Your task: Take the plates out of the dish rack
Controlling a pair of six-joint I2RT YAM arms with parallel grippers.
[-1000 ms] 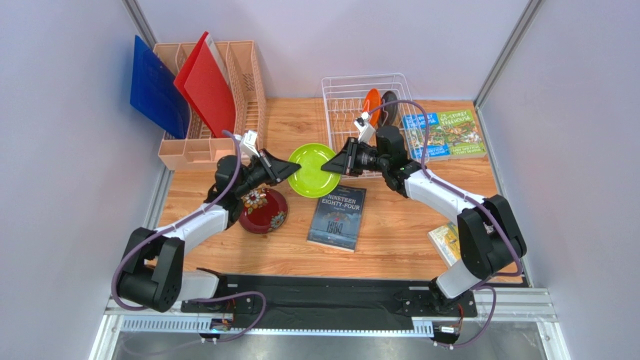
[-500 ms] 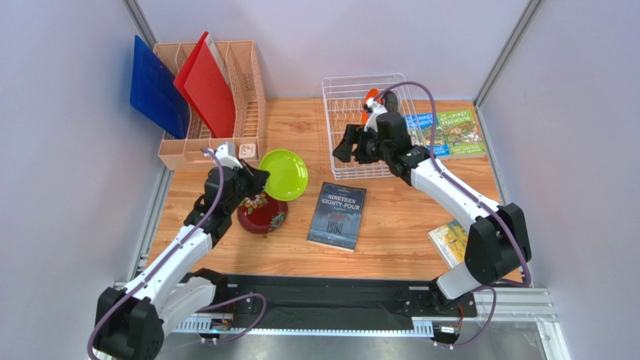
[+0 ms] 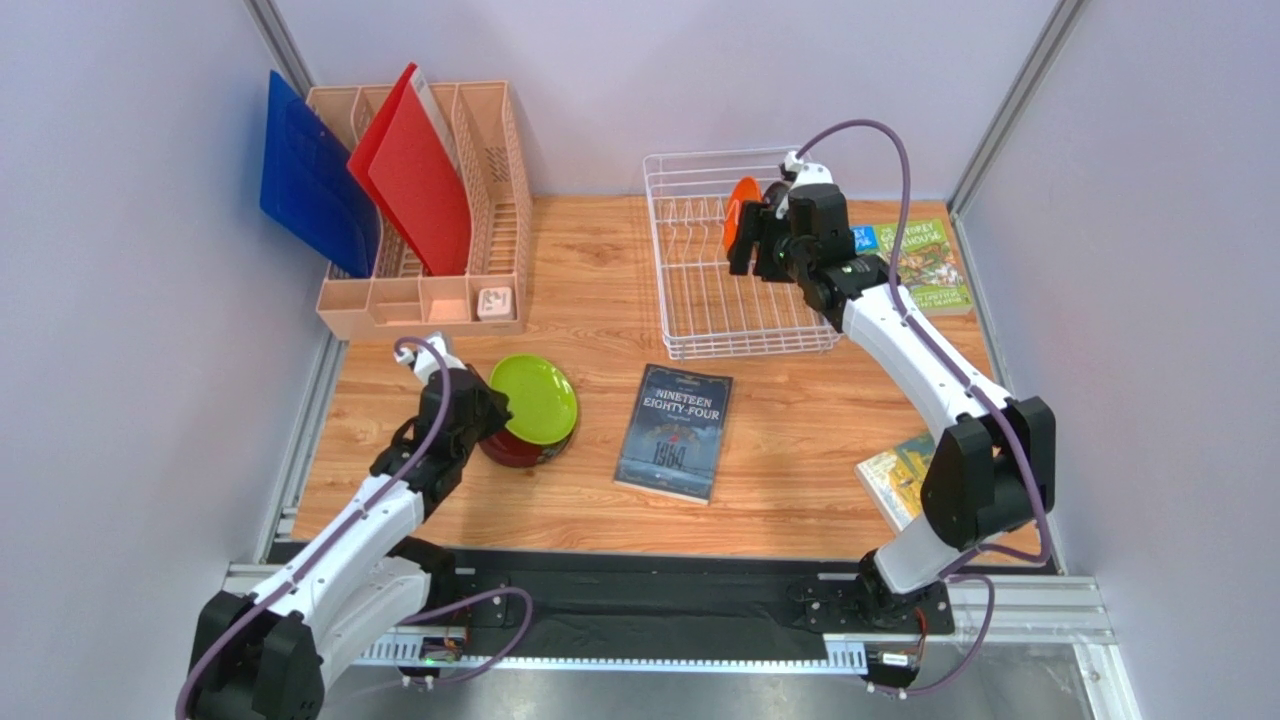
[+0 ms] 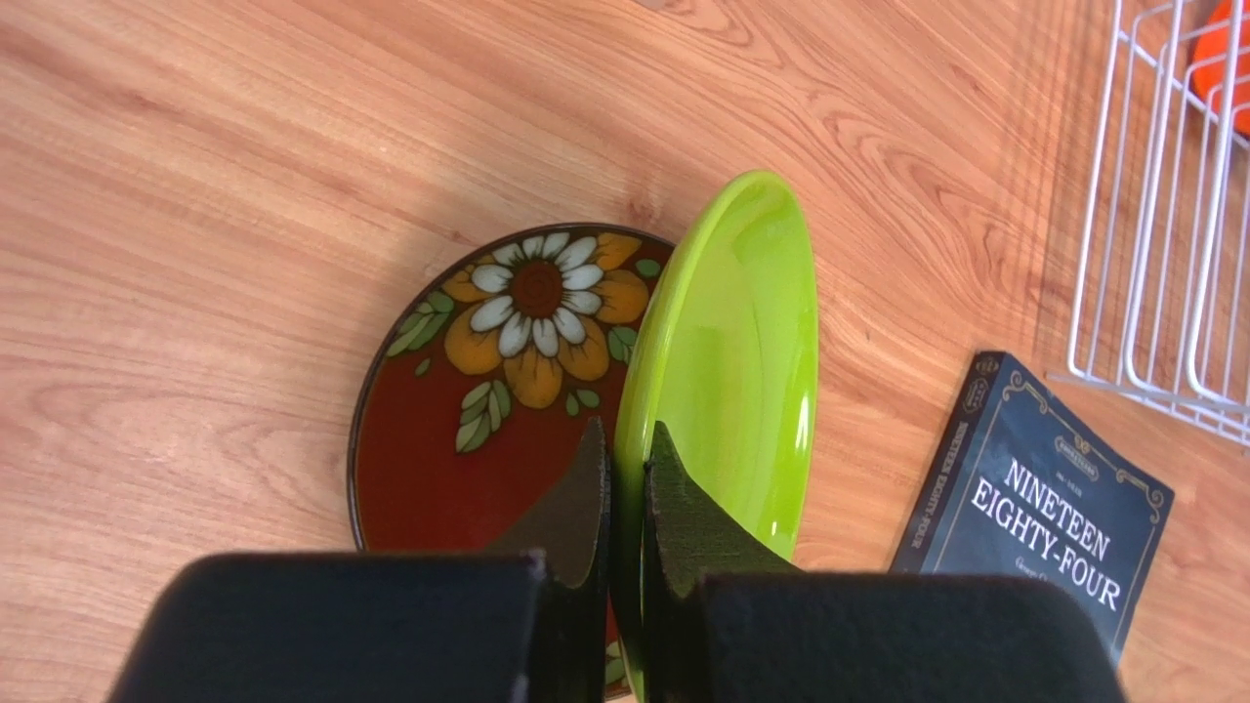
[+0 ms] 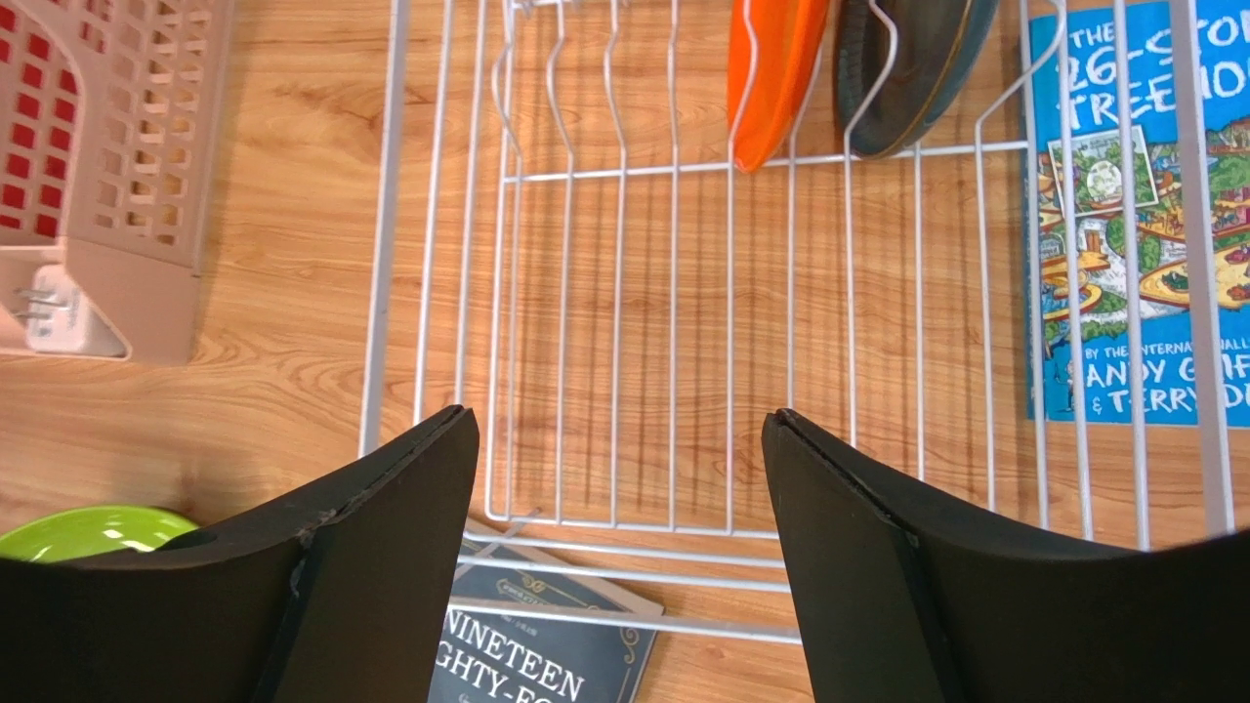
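Observation:
The lime green plate (image 3: pixel 538 399) is tilted on edge, its rim pinched in my left gripper (image 3: pixel 489 408), which is shut on it. It hangs partly over the dark red floral plate (image 4: pixel 484 381), which lies flat on the table; the green plate (image 4: pixel 734 366) leans to the right of the left gripper (image 4: pixel 624 440). My right gripper (image 3: pixel 751 248) hovers open and empty above the white wire dish rack (image 3: pixel 655 240). Just beyond the right gripper (image 5: pixel 619 418), the orange plate (image 5: pixel 775 66) and the dark teal-grey plate (image 5: pixel 910 66) stand upright in the rack (image 5: pixel 616 293).
A salmon-pink organiser (image 3: pixel 436 210) at the back left holds a red board (image 3: pixel 413 173) and a blue board (image 3: pixel 308 173). A dark book (image 3: pixel 673 432) lies mid-table. A colourful book (image 3: pixel 917 263) lies right of the rack, another (image 3: pixel 899 480) near the right front.
The right gripper let go of the green plate, opened and moved back over the rack. The left arm drew the green plate toward the near left, over the red plate.

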